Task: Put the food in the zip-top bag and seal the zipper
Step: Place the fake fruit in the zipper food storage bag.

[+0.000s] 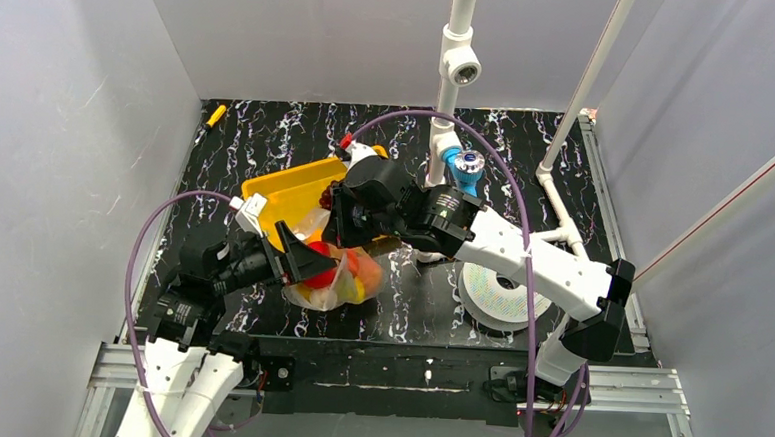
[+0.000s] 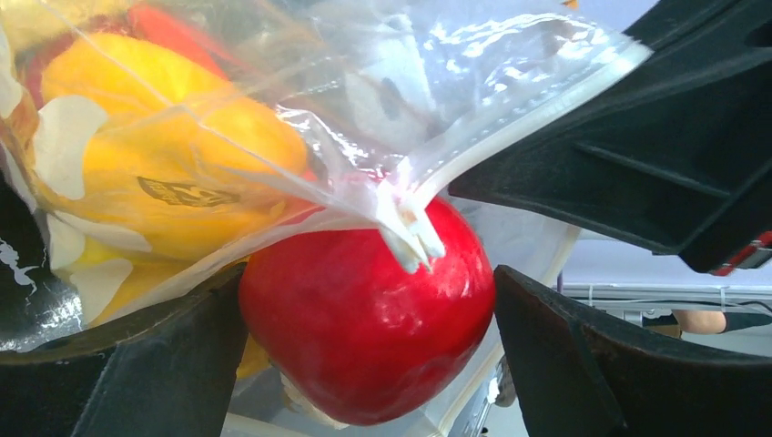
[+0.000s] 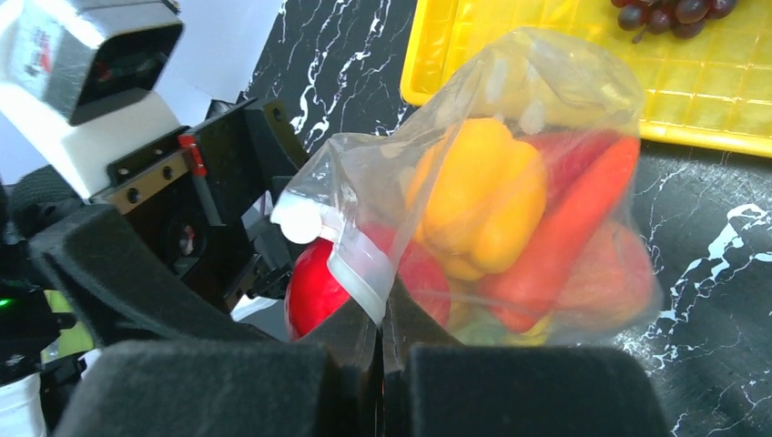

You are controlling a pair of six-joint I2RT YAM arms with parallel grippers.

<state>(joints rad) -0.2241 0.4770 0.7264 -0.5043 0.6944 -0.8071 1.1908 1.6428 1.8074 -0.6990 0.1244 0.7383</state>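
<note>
Two claws meet at the bag mouth

One red apple (image 2: 364, 355) sits between the fingers (image 2: 118, 373) of my left claw (image 2: 369, 282), which stands spread wide. The apple fills the gap from pad to pad, and I cannot tell whether either pad presses on it. My right claw (image 3: 380, 328) is pinched together on the zip-top bag (image 3: 583, 86), gripping the zipper (image 3: 360, 273) strip at the mouth edge. That edge drapes over the top of the apple, so the apple lies right at the mouth; from my views I cannot tell whether it is fully inside. Through the clear plastic I see a yellow pepper (image 3: 478, 196) with a long orange-red carrot (image 3: 583, 200) beside it. The bag is over the black marbled table (image 1: 408, 320), just in front of the yellow tray (image 1: 280, 188) and between the two claws. I cannot tell whether its bottom rests on the table. A bunch of purple grapes (image 3: 665, 14) lies in the tray, apart from the bag. A white spool (image 1: 500, 295) lies flat on the table near the right arm.
</note>
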